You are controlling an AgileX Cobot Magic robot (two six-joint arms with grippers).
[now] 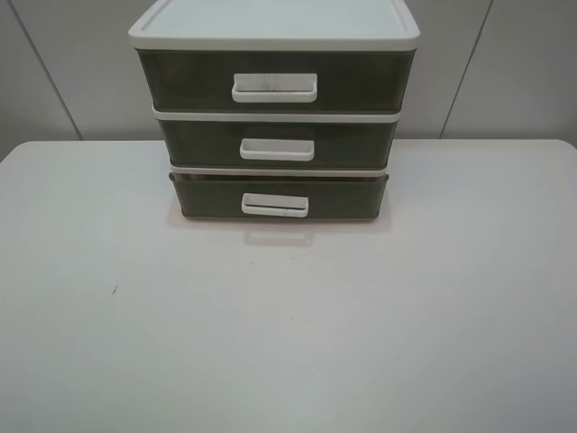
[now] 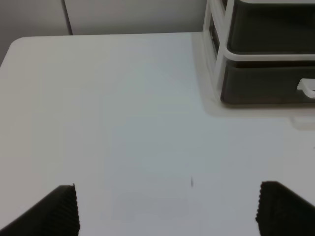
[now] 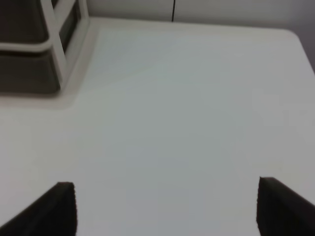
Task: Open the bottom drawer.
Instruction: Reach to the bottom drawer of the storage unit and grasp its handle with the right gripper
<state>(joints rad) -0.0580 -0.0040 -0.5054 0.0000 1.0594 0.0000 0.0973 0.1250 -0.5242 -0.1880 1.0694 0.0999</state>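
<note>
While agape, both grippers [image 2: 167,196] [image 3: 166,191] above table [image 1: 424,325]

Top of drawer unit [image 1: 270,32] clipped in the high view. Left wrist: bottom drawer [image 2: 261,83] runs off frame, only one end of its handle [image 2: 307,88] shows. Right wrist: unit corner blurred, cropped. Drawer contents unreadable. Fingers of left gripper [image 2: 167,211] and right gripper [image 3: 167,211] cut off.

Bottom drawer [image 1: 279,197] — lowest in the unit [image 1: 275,23], on table [image 1: 288,343]
</note>
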